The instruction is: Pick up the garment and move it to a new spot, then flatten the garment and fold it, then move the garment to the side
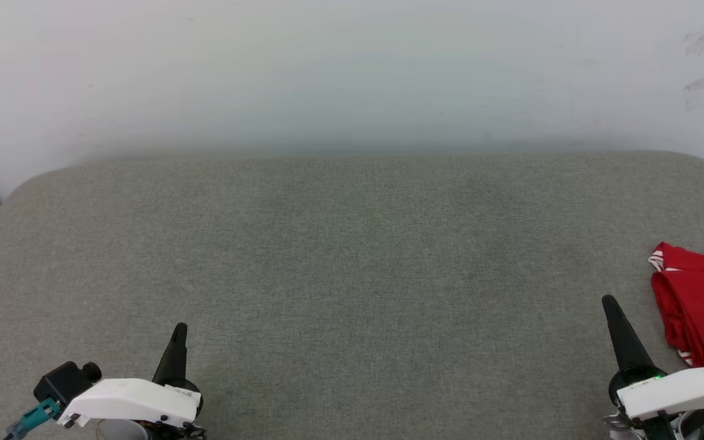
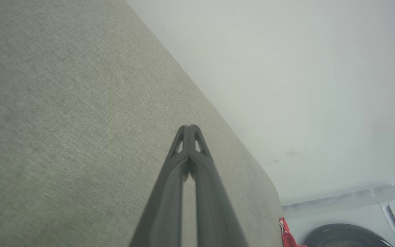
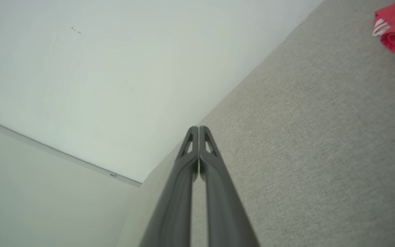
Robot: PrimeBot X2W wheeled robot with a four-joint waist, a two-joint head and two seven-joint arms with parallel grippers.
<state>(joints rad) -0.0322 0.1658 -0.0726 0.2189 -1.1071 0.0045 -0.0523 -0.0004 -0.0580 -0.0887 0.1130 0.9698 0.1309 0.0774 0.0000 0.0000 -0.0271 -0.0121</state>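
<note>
Left gripper point(image 1: 179, 329): jaws pressed together, empty.
Right gripper point(image 1: 607, 301): jaws pressed together, empty.
Garment point(image 1: 701, 311): red, folded, at the right edge of the bench point(image 1: 352, 256).

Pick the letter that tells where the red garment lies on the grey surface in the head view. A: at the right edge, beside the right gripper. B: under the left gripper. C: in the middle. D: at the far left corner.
A: the garment lies folded at the right edge of the grey surface, just right of the right gripper.
</note>
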